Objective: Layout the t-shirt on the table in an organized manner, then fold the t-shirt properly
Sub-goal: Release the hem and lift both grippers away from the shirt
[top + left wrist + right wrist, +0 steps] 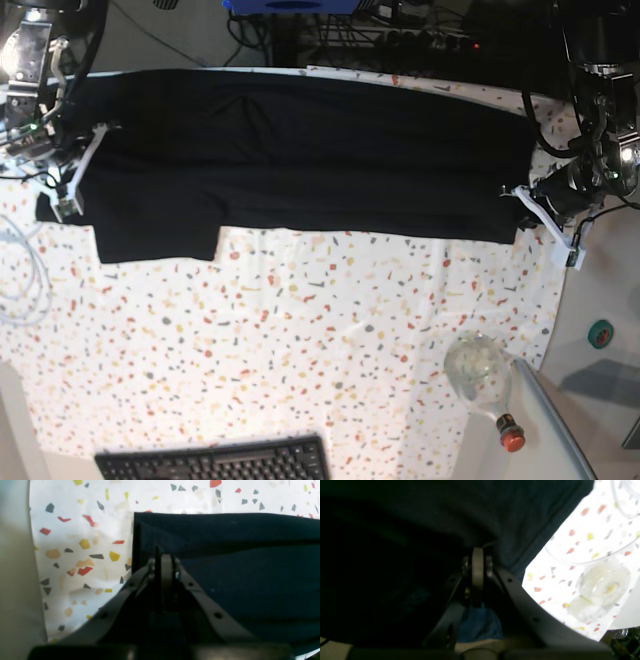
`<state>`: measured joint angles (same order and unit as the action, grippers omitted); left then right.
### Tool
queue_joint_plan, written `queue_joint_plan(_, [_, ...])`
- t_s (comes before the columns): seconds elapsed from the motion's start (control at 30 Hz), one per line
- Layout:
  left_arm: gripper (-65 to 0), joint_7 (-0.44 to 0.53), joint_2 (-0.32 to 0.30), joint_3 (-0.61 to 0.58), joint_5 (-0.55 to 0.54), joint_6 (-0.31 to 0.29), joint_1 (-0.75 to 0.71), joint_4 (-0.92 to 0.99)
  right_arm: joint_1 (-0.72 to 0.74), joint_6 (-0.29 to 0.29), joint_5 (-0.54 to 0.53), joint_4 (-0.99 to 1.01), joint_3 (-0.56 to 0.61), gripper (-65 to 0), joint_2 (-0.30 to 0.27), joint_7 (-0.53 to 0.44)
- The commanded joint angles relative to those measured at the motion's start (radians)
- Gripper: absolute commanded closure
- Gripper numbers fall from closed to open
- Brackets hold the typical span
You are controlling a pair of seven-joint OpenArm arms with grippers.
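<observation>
The black t-shirt (300, 160) lay stretched wide along the worktop's (300, 340) far edge, each end pinched in a closed claw, left (163, 557) and right (477, 552).

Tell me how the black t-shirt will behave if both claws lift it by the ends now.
The t-shirt will probably sag in the middle, since it spans the table between the left claw and right claw. The soft cloth looks light and floppy. Its folded edge in the left wrist view may slip open.
</observation>
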<state>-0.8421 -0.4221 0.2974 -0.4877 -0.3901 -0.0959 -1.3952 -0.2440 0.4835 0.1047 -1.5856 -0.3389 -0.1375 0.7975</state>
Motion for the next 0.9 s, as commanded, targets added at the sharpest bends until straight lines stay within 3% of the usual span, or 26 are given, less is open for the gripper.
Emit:
queue_joint_plan(0.0, [0.0,0.014,-0.024,0.006,-0.006,0.004,0.014,0.006,0.011,-0.004,0.005,-0.009,-0.007,0.0,-0.015,-0.010])
queue_joint_plan(0.8, [0.0,0.007,-0.028,0.013,-0.004,0.009,-0.017,0.030,0.011,-0.010,0.007,-0.011,-0.007,0.0,-0.020,0.000])
queue_joint_plan(0.83, [0.0,0.007,-0.028,0.013,-0.004,0.010,-0.017,0.030,0.011,-0.010,0.007,-0.011,-0.007,-6.6,-0.020,0.000])
queue_joint_plan(0.87, [-5.1,0.007,-0.028,0.015,-0.004,0.010,-0.021,0.030,0.010,-0.010,0.007,-0.012,-0.012,-14.0,-0.020,0.000])
